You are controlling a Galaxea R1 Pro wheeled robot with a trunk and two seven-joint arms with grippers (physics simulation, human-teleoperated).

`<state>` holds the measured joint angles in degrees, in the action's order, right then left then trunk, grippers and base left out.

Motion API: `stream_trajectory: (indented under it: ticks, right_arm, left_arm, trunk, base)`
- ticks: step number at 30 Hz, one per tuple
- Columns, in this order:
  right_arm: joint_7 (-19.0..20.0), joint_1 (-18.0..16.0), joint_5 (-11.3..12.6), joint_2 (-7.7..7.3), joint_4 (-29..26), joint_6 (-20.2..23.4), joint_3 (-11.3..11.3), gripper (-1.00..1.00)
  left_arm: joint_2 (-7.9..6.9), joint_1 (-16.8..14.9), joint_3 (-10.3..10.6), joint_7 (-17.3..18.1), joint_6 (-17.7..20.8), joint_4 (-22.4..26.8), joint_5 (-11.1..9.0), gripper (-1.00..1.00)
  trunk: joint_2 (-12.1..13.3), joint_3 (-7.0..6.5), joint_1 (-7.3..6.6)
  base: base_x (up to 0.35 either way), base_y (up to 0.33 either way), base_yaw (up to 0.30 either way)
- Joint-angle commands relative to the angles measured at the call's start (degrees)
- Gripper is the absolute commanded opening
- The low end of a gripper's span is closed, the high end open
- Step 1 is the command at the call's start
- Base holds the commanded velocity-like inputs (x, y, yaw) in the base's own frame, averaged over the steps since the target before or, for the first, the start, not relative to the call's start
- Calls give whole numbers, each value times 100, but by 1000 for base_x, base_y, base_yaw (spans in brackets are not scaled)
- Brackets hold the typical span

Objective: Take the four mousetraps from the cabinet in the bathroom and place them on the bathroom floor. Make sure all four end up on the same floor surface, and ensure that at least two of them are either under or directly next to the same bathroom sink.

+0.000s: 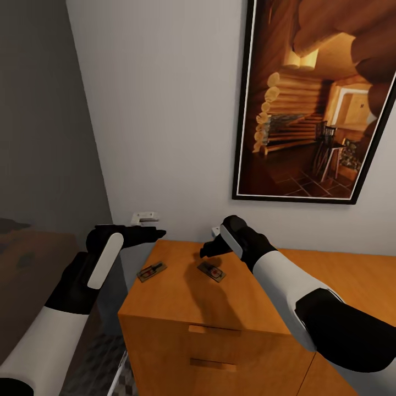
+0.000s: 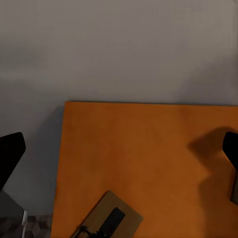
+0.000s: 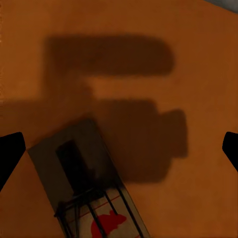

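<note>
From the head camera, two mousetraps lie flat on top of the orange-brown cabinet (image 1: pixel 220 308), near its left end: the left mousetrap (image 1: pixel 152 271) close to the left edge and the right mousetrap (image 1: pixel 212 271) just beside it, the two apart. The left pincer (image 1: pixel 154 233) hangs beyond the cabinet's far left corner, above and a little left of the left mousetrap; whether it is released or clenched is hard to tell here. The right pincer (image 1: pixel 212 248) hovers just above the right mousetrap, throwing a shadow on the wood. A framed picture (image 1: pixel 319 99) of a log interior hangs on the white wall (image 1: pixel 165 110). A strip of patterned bathroom floor (image 1: pixel 104 363) shows at lower left.

The left wrist camera shows the cabinet top (image 2: pixel 148 163) with one mousetrap (image 2: pixel 106 220) at the near edge; the dark fingertips (image 2: pixel 10 153) stand wide apart, released, holding nothing.

The right wrist camera looks straight down on a mousetrap (image 3: pixel 84 183) with a red mouse print, lying between the spread fingertips (image 3: pixel 9 153); this pincer is released too.
</note>
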<state>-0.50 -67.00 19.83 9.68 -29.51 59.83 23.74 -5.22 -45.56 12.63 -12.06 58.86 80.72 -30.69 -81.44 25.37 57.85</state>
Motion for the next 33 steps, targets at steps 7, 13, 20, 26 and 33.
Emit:
stream_trajectory:
  ticks: [7,13,20,26,33]
  right_arm:
    - [-3,-6,34,-3,6,17,30,100]
    - [-3,-6,42,-1,7,17,33,100]
    - [5,-6,61,7,0,17,29,100]
    - [5,-6,64,32,-1,17,28,100]
    - [0,-6,64,32,-2,17,29,100]
  left_arm:
    - [-7,-6,11,-60,12,5,-59,100]
    - [-11,-6,11,-60,12,0,-60,100]
    - [-9,-6,11,-60,12,-3,-61,100]
    - [-10,-6,11,-60,12,-4,-66,100]
    - [-13,-6,11,-60,16,-4,-68,100]
  trunk:
    - [-4,7,0]
    - [-4,7,0]
    - [-4,7,0]
    - [-4,7,0]
    - [-4,7,0]
  base:
    - [0,0,0]
    - [0,0,0]
    - [-17,0,0]
    - [-139,-15,0]
    - [-69,-9,0]
